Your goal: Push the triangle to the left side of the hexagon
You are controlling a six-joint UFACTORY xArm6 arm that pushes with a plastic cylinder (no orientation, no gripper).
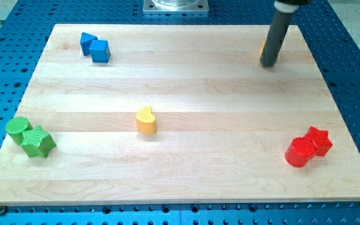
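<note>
A blue triangle [87,42] lies at the view's top left, touching a blue cube [101,51] on its right. A yellow block [264,47], mostly hidden behind the rod, sits at the top right; its shape cannot be made out. My tip [269,64] rests on the board at the top right, right at the yellow block's lower right side, far from the blue triangle.
A yellow heart [146,120] sits near the board's middle. A green cylinder [17,128] and a green star-like block [38,142] touch at the bottom left. A red cylinder [299,152] and a red star [318,140] touch at the bottom right.
</note>
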